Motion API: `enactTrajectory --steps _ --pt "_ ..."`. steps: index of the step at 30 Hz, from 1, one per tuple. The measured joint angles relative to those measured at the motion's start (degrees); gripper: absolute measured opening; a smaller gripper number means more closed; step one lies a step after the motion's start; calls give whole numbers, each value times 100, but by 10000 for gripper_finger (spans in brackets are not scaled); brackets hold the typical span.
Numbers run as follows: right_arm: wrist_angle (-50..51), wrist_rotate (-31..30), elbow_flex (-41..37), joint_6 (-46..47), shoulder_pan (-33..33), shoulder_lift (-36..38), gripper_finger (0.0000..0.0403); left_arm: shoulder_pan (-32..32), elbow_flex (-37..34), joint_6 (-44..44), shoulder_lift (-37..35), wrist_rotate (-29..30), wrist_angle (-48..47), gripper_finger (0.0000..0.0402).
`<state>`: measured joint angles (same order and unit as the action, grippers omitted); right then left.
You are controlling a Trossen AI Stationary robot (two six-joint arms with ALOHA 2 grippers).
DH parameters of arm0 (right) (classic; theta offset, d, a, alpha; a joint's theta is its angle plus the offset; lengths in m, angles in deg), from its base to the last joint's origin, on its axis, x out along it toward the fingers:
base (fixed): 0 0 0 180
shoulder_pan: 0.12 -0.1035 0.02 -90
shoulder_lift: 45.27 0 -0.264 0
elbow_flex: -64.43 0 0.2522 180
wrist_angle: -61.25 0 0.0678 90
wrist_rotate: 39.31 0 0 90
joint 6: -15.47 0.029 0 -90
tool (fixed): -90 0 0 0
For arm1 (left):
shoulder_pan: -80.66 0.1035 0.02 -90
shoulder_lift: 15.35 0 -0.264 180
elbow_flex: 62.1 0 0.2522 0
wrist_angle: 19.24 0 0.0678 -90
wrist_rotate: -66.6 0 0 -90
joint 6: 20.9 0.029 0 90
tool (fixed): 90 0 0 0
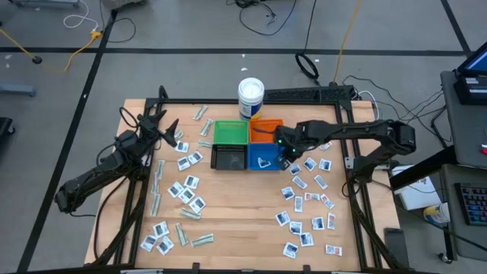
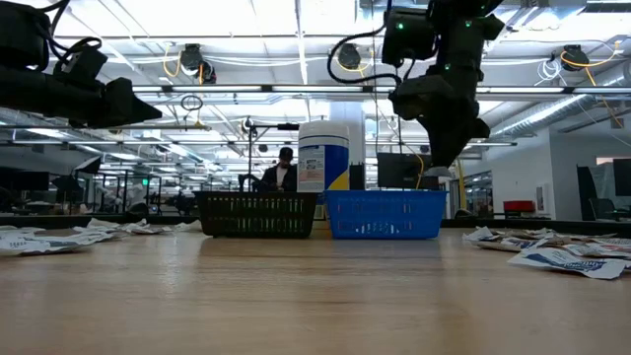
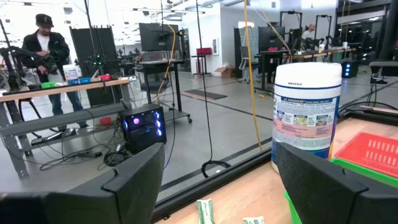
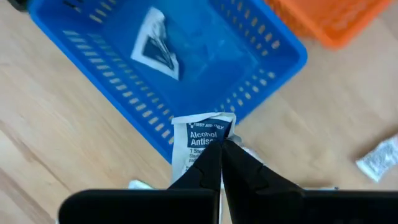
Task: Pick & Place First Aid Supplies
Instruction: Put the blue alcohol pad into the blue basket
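My right gripper (image 1: pixel 291 154) (image 4: pixel 221 148) hovers by the blue bin's (image 1: pixel 265 157) right side, shut on a white sachet with blue print (image 4: pixel 202 134). One more sachet (image 4: pixel 157 51) lies in the blue bin (image 4: pixel 186 68). In the low view this gripper (image 2: pixel 446 163) hangs above the blue bin's (image 2: pixel 385 214) right end. My left gripper (image 1: pixel 169 128) (image 3: pixel 217 186) waits open and level at the table's far left, holding nothing. Loose sachets lie flat on the table at left (image 1: pixel 186 190) and right (image 1: pixel 308 202), among pale-green strips (image 1: pixel 157 183). My right gripper pinches the sachet between its two fingertips, on the printed face near its middle (image 4: pixel 210 140). The fingers come from above, slanting down. The sachet is lifted clear, its free end sticking out past the fingertips over the blue bin's wall (image 4: pixel 155 134).
Green (image 1: pixel 228 132), orange (image 1: pixel 266 128) and black (image 1: pixel 228 157) bins adjoin the blue one at the table's middle. A white tub with a blue label (image 1: pixel 251 97) (image 3: pixel 308 112) stands behind them. A dark frame (image 1: pixel 346 175) borders the table. People stand in the room beyond.
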<state>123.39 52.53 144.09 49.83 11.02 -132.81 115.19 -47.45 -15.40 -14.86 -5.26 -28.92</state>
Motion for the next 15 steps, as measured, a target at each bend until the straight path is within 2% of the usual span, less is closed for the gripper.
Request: enactTrajectory --steps 11,15 --pt "-16 -21 995 -518 0 -774 0 2 0 0 0 0 0 308" --pt "-81 -25 1141 -530 0 -1017 0 0 -1 0 -1 1 0 308"
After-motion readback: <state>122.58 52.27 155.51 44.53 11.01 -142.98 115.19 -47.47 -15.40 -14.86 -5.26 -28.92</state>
